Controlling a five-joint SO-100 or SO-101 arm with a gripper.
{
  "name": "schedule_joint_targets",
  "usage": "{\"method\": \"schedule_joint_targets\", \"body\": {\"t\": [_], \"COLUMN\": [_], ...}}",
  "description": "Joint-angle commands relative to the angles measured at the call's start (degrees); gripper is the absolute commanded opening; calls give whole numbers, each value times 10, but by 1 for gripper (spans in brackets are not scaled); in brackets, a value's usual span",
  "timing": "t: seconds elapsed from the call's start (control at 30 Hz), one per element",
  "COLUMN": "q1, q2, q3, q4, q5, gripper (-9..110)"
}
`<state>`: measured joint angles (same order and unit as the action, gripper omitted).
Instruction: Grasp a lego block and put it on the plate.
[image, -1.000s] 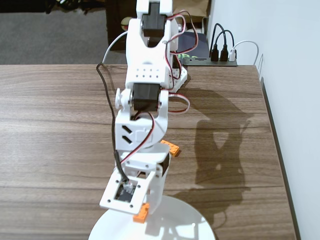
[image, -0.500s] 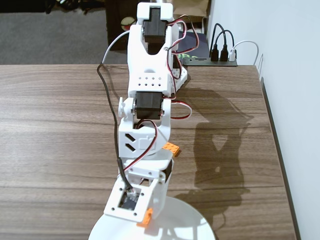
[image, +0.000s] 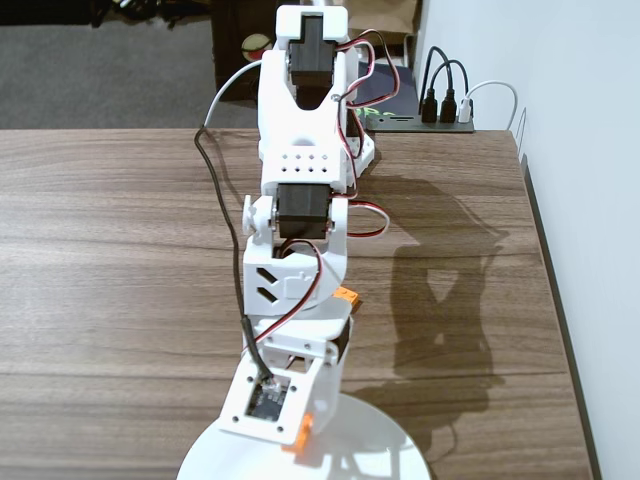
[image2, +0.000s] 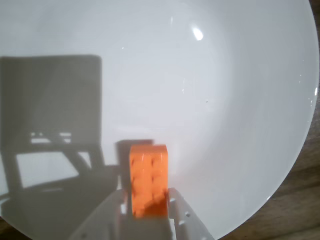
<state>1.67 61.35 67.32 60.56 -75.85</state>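
I see the gripper (image2: 148, 210) clamped on the brick (image2: 148, 179), held over the plate (image2: 240, 100). Second brick (image: 345, 296) sits on the table (image: 110, 250) behind the arm.

The white arm reaches forward and folds steeply down at the wrist. Its hand (image2: 148, 202) points down over the plate (image2: 240, 100), both fingers clamped on the lego block (image2: 148, 180).

Dark wood-grain table (image: 120, 250) fills frame; white wall (image: 580, 150) right; grey carpet (image: 100, 70) upper left; power strip (image: 440, 122) top right.
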Motion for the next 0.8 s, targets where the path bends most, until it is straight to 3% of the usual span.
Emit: {"method": "schedule_joint_targets", "body": {"t": [0.0, 0.43, 0.77], "q1": [-5, -1, 1], "q2": [9, 78, 316], "q3": [-15, 26, 252], "q4": [2, 11, 8], "q5": [-4, 8, 82], "gripper": [13, 14, 13]}}
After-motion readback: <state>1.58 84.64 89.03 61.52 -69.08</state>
